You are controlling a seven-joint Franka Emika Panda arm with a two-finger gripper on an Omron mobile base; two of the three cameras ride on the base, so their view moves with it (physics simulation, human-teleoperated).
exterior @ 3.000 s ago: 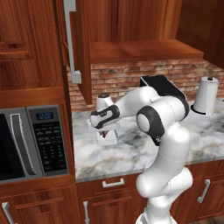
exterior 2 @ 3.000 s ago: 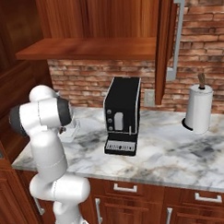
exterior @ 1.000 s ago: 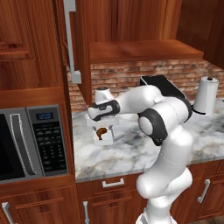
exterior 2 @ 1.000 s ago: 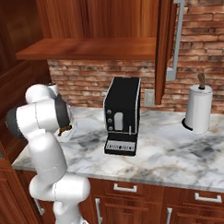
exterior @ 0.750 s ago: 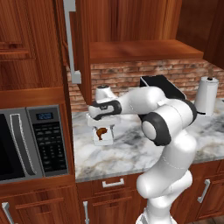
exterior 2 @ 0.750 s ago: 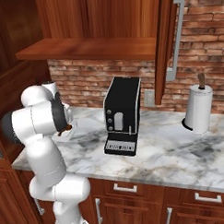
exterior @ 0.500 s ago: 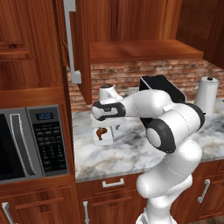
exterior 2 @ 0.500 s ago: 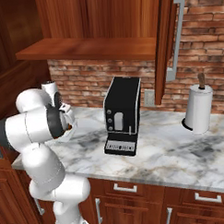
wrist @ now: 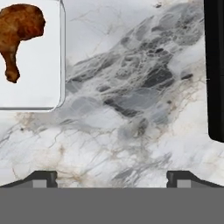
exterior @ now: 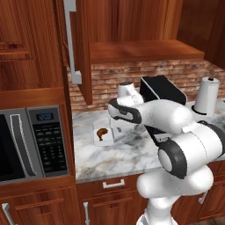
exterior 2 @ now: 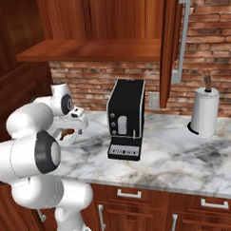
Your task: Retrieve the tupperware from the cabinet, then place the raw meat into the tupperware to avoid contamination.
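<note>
Marble countertop (exterior: 132, 151), white veined with grey, carried everything. Toward its left end, about midway between front edge and back, sat the tupperware (exterior: 103, 135), a shallow white container, with the raw meat (exterior: 101, 132) lying inside it. The gripper (wrist: 111, 177) hung over bare marble just beside the container's right side, its fingers spread wide with nothing between them. Farther right, the black coffee machine (exterior 2: 126, 119) stood near the brick backsplash (exterior 2: 97, 87). A white paper towel roll (exterior 2: 203, 112) stood toward the countertop's right end. Overhead, the cabinet (exterior: 132, 30) was open, its door (exterior: 78, 48) swung outward.
</note>
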